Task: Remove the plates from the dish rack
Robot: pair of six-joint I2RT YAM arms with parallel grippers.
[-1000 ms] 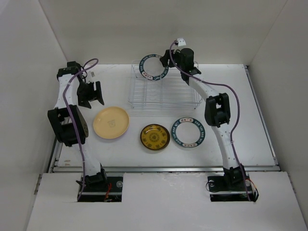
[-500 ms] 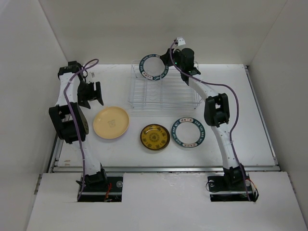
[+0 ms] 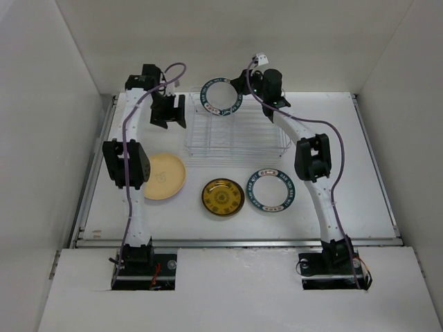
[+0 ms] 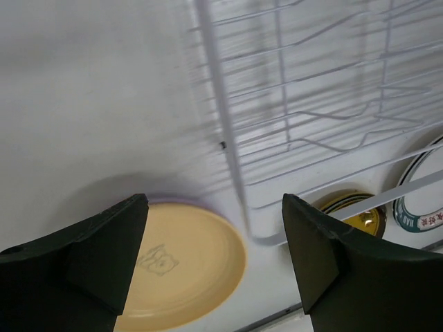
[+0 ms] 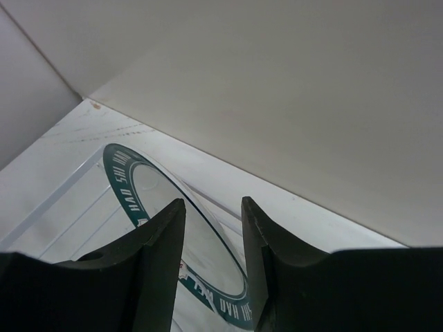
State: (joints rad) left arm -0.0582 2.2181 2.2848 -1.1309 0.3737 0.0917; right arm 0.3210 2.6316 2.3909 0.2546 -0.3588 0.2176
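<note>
Right fingers (image 5: 156, 270) are set on either side of the rim of the upright teal-rimmed plate (image 3: 220, 97), which stands at the far end of the dish rack (image 3: 235, 138); whether it is actually pinched cannot be told. Left fingers (image 4: 104, 249) are spread wide and empty, held over the rack's left edge. On the worktop (image 3: 360, 173), in front of the rack, a pale yellow plate (image 3: 169, 176), a dark-gold plate (image 3: 222, 197) and a second teal-rimmed plate (image 3: 271, 189) are laid flat in a row.
</note>
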